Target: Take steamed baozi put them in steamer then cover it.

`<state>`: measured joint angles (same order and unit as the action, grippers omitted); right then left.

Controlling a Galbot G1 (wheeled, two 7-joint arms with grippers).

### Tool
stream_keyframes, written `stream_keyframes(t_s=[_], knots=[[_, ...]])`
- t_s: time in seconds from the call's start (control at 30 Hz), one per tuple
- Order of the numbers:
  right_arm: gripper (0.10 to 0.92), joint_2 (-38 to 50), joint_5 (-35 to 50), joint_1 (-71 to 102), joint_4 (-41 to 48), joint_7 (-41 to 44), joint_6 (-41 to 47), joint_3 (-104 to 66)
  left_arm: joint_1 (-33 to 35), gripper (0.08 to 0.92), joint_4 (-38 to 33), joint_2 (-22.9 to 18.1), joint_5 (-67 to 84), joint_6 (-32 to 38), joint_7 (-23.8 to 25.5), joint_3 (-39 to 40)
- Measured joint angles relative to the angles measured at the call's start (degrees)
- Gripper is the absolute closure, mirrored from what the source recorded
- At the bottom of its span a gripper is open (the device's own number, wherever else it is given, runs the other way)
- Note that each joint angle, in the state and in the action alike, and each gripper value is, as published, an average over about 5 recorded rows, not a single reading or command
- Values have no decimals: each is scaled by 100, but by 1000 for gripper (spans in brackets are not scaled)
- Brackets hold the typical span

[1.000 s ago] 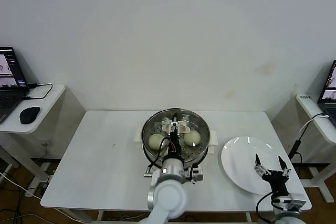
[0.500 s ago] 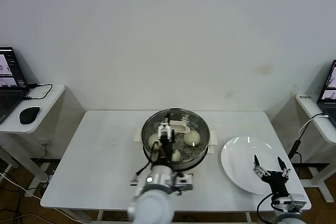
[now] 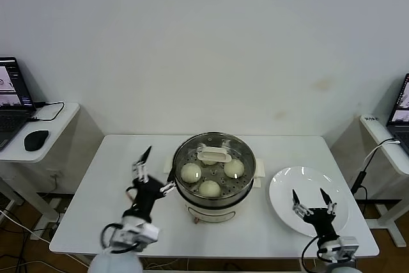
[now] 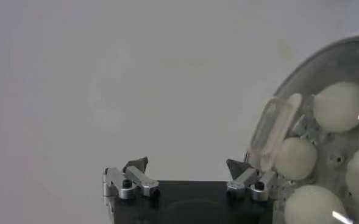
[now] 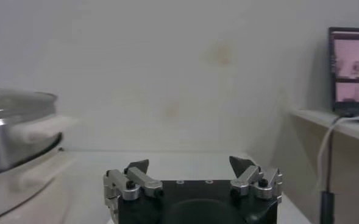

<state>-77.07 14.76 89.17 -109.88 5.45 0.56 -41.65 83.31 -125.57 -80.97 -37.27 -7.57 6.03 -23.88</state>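
Note:
The steamer (image 3: 214,204) stands mid-table with the cover (image 3: 243,151) lying on it, bar handle (image 3: 214,155) on top. Through the glass I see three baozi (image 3: 190,172); a fourth is mostly hidden under the handle. My left gripper (image 3: 155,172) is open and empty, just left of the steamer. In the left wrist view it (image 4: 187,163) sits beside the covered steamer (image 4: 301,79), where several baozi (image 4: 344,106) show. My right gripper (image 3: 308,194) is open and empty above the white plate (image 3: 287,183). In the right wrist view it (image 5: 189,163) faces the wall, with the steamer (image 5: 8,143) off to one side.
A side table at the left holds a laptop (image 3: 9,100) and a mouse (image 3: 35,139). Another side table with a laptop (image 3: 401,108) and a cable stands at the right. The laptop screen (image 5: 351,73) also shows in the right wrist view.
My left arm has pulled back from over the steamer to its left, leaving the cover on the pot. My right gripper has shifted slightly left over the plate.

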Motion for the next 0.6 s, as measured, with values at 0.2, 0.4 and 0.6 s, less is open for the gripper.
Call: stream_keyframes(t_s=[0.2, 0.4, 0.6], knots=[[203, 72, -66, 153, -50, -137, 56, 190, 637, 177, 303, -21, 1477, 351, -207, -577], [202, 87, -178, 338, -201, -216, 296, 330, 1153, 177, 386, -44, 2357, 381, -247, -823], [203, 129, -164, 514, -376, -278, 453, 384, 1512, 177, 347, -85, 2722, 380, -262, -866]])
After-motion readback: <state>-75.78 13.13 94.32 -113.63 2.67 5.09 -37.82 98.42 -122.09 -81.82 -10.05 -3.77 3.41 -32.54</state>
